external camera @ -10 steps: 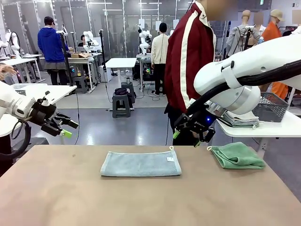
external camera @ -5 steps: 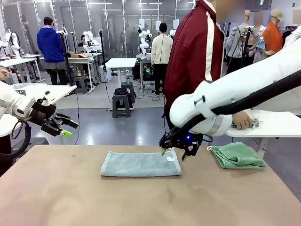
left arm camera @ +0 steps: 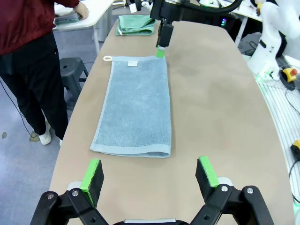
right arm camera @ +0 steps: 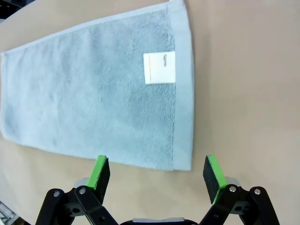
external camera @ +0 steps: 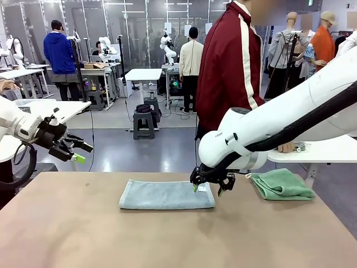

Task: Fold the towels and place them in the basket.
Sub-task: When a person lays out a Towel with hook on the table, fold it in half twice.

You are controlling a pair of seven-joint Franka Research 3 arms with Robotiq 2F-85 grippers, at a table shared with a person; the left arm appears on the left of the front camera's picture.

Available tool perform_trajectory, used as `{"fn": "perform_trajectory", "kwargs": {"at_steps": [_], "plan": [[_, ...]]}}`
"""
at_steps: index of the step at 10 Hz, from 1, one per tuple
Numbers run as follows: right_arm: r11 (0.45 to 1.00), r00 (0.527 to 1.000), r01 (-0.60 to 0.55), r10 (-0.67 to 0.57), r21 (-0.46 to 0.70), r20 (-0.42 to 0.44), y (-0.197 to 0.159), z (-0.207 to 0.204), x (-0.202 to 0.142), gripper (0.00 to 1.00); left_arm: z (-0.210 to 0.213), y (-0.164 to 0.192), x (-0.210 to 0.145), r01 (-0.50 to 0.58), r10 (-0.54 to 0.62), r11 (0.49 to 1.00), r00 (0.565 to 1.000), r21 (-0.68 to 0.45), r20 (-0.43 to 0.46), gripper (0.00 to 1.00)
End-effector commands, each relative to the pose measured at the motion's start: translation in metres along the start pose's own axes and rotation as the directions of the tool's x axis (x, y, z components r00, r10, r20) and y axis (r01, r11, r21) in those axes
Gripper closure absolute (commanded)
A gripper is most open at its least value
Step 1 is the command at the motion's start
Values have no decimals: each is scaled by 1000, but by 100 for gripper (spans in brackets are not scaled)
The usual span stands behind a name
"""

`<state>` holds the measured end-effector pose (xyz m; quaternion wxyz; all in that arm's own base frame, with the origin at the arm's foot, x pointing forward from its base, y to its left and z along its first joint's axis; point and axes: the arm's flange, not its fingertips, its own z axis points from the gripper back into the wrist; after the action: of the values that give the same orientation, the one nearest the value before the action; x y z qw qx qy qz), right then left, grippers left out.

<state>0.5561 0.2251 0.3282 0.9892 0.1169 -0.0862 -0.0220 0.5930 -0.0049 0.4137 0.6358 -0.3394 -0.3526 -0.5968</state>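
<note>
Across the tan table point(external camera: 67, 234) that fills my front view, the person point(external camera: 230, 67) in the dark red jacket stands at the far side, one hand point(external camera: 286, 147) resting on the white side table point(external camera: 318, 151) to my right. My right arm is the next biggest thing here — it sweeps in from the right and reaches past the middle, bringing my right gripper point(external camera: 211, 187) down over the right-hand end of the light grey towel point(external camera: 166, 194). That towel lies flat near the table's centre, a long strip running left to right, with its small white label point(right arm camera: 159, 68) and a little loop point(left arm camera: 108, 58) at the end where my right gripper hangs. In the right wrist view my green-padded fingers point(right arm camera: 100, 171) stand spread wide with nothing between them, the towel's corner just beyond them. The mint green towel point(external camera: 281, 184) sits bunched and loosely folded at the table's right edge, well apart from the grey one. My left gripper point(external camera: 78, 152) hovers off the table's left side — its jaws are likewise fully apart and hold nothing, pointing along the towel's length from the other end.
</note>
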Motion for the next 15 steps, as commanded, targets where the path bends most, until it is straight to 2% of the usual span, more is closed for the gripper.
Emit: {"fn": "perform_trajectory", "kwargs": {"at_steps": [1, 7, 10, 11, 14, 15], "plan": [[999, 1000, 7, -7, -38, 14, 14, -13, 20, 0, 1, -1, 2, 3, -3, 1000, 1000, 6, -2, 0], [994, 998, -25, 30, -111, 49, 18, -40, 32, 0, 1, -1, 2, 3, -3, 1000, 1000, 6, -2, 0], [994, 998, -34, 39, -106, 48, 15, -47, 35, 0, 1, -1, 2, 3, -3, 1000, 1000, 6, -2, 0], [996, 999, -31, 35, -80, 40, 15, -51, 37, 20, 1, -1, 2, 3, -3, 1000, 1000, 6, -2, 0], [996, 999, -21, 24, -87, 38, 17, -52, 37, 20, 1, -1, 2, 3, -3, 1000, 1000, 6, -2, 0], [993, 998, -24, 30, -114, 48, 17, -52, 36, 36, 1, -1, 2, 3, -3, 1000, 1000, 6, -2, 0]]}}
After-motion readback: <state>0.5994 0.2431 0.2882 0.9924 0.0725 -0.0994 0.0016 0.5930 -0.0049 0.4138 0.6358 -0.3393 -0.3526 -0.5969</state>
